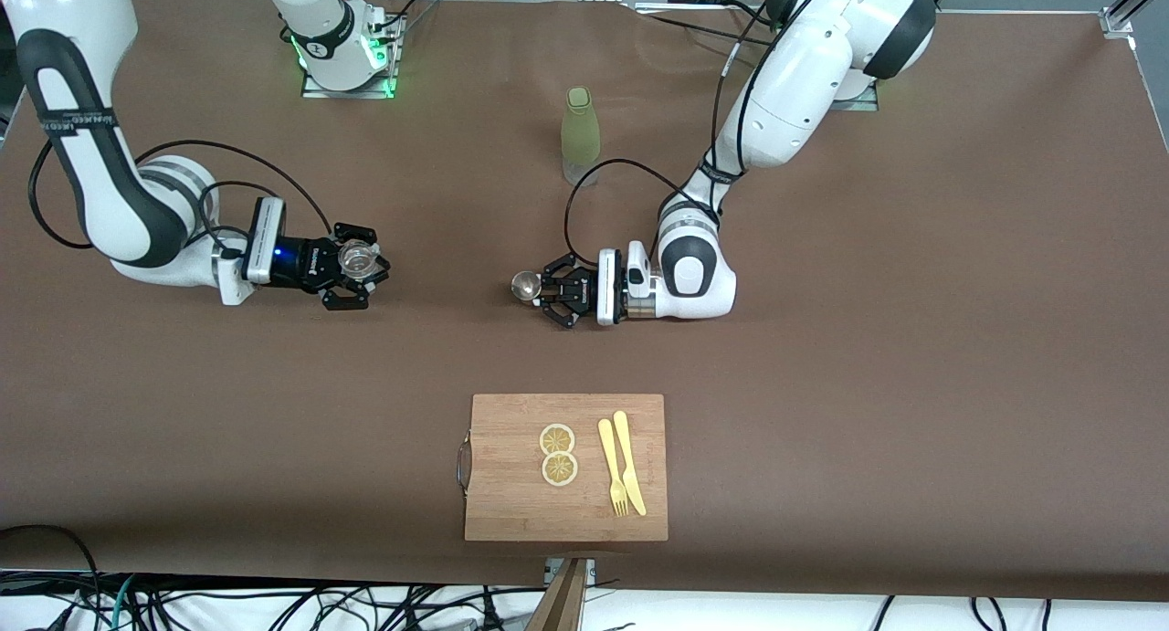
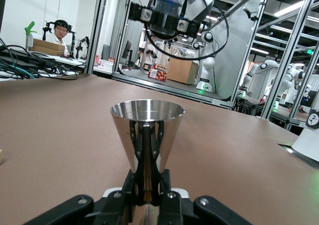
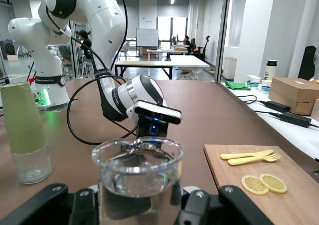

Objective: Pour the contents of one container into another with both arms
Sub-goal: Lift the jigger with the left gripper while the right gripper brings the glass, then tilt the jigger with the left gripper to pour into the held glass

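Observation:
My left gripper point(image 1: 541, 289) is low over the middle of the table, shut on a shiny steel jigger cup point(image 1: 525, 286). In the left wrist view the cone-shaped jigger cup point(image 2: 147, 127) stands upright, and the left gripper point(image 2: 148, 187) is clamped on its narrow lower part. My right gripper point(image 1: 358, 268) is well above the table toward the right arm's end, shut on a small clear glass point(image 1: 357, 258). The right wrist view shows the glass point(image 3: 138, 171) upright in the right gripper point(image 3: 137, 197). The two grippers face each other, well apart.
A pale green bottle point(image 1: 581, 136) with a clear base stands farther from the front camera, between the arms' bases. A wooden cutting board point(image 1: 511, 508) near the front edge carries two lemon slices point(image 1: 558, 454) plus a yellow fork and knife point(image 1: 621, 467).

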Robot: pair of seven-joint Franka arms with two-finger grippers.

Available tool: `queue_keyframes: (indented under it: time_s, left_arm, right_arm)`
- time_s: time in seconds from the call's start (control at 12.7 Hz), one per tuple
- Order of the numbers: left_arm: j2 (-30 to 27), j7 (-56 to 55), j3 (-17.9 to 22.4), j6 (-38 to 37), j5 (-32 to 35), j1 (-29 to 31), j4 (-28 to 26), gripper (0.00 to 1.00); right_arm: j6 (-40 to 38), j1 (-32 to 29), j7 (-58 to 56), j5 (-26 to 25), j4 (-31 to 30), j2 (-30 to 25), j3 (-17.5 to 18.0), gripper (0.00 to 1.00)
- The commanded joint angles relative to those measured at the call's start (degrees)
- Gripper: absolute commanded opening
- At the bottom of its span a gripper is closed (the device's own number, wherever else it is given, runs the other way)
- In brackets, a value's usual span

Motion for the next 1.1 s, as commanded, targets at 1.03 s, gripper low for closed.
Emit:
queue_keyframes:
  time_s: [1.03]
  left_arm:
    - [1.96, 3.25, 0.59, 5.78, -11.17, -5.78, 6.97, 0.00]
  right_arm:
    - [11.07, 4.23, 9.37, 6.39, -3.45, -7.43, 7.38, 0.14]
